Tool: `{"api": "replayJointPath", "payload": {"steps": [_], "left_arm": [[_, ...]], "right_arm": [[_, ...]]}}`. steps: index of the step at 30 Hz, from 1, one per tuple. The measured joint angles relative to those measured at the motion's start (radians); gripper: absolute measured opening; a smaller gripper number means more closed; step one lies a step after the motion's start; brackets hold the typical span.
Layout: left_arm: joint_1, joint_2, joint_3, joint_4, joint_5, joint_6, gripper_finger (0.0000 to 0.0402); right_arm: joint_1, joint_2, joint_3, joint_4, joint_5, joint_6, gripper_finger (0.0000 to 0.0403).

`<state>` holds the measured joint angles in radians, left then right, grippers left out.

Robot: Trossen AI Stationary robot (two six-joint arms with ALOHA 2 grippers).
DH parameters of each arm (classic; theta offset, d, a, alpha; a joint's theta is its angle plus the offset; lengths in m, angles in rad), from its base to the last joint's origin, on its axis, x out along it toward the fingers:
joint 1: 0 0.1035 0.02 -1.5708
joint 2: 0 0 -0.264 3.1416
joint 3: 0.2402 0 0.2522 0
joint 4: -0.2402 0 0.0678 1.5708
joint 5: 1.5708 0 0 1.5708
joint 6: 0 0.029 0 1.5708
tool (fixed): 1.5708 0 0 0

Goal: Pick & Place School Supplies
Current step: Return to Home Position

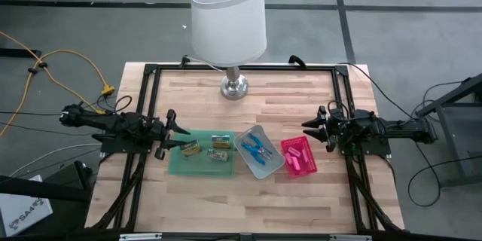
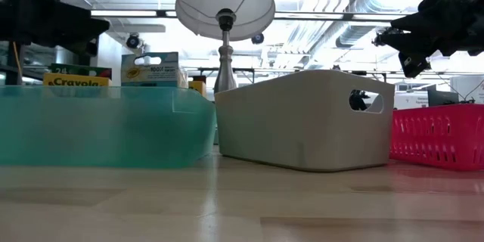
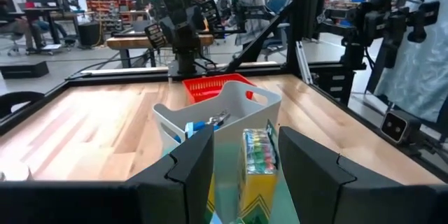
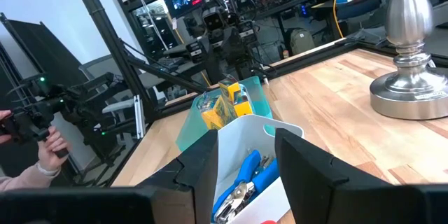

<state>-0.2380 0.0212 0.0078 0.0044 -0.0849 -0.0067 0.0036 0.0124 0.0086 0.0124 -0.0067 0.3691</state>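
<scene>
Three yellow-green crayon packs (image 1: 211, 147) lie in the green tray (image 1: 175, 167). Two blue-handled plier-like tools (image 1: 257, 151) lie in the grey tray (image 1: 273, 167). Pink eraser pieces (image 1: 297, 162) lie in the pink basket (image 1: 305, 147). My left gripper (image 1: 181, 130) is open and empty, over the left part of the green tray, above the table. My right gripper (image 1: 307, 127) is open and empty, right of the pink basket. The left wrist view shows a pack (image 3: 256, 155) and the tools (image 3: 213, 120) ahead. The right wrist view shows the tools (image 4: 245, 176) and packs (image 4: 222, 106).
A white-shaded lamp (image 1: 228, 15) stands on a metal base (image 1: 234, 86) at the table's far middle. A black frame (image 1: 151, 71) runs around the table. In the right wrist view a person's hand (image 4: 45, 147) holds a device beyond the table.
</scene>
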Motion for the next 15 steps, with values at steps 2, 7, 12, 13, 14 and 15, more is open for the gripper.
{"api": "replayJointPath", "payload": {"steps": [2, 7, 12, 13, 14, 15], "left_arm": [[0.0, 0.0, 0.0, 0.001, 0.0, 0.01, 0.0156], [0.0, 0.0, -0.001, 0.003, -0.001, 0.013, 0.0156], [0.0, 0.0, -0.001, 0.007, 0.002, 0.01, 0.0156], [0.0, 0.0, -0.001, 0.008, 0.003, 0.01, 0.0156], [0.0, 0.0, -0.001, 0.008, 0.004, 0.009, 0.0156], [0.0, 0.0, -0.001, 0.009, 0.004, 0.007, 0.0156]], "right_arm": [[0.0, 0.0, 0.0, 0.0, 0.0, 0.0, 0.0134], [0.0, 0.0, 0.0, 0.0, 0.0, 0.0, 0.0134], [0.0, 0.0, 0.0, 0.0, 0.0, 0.0, 0.0134], [0.0, 0.0, 0.0, 0.0, 0.0, 0.0, 0.0134], [0.0, 0.0, 0.0, 0.0, 0.0, 0.0, 0.0134], [0.0, 0.0, 0.0, 0.0, 0.0, 0.0, 0.0134]]}}
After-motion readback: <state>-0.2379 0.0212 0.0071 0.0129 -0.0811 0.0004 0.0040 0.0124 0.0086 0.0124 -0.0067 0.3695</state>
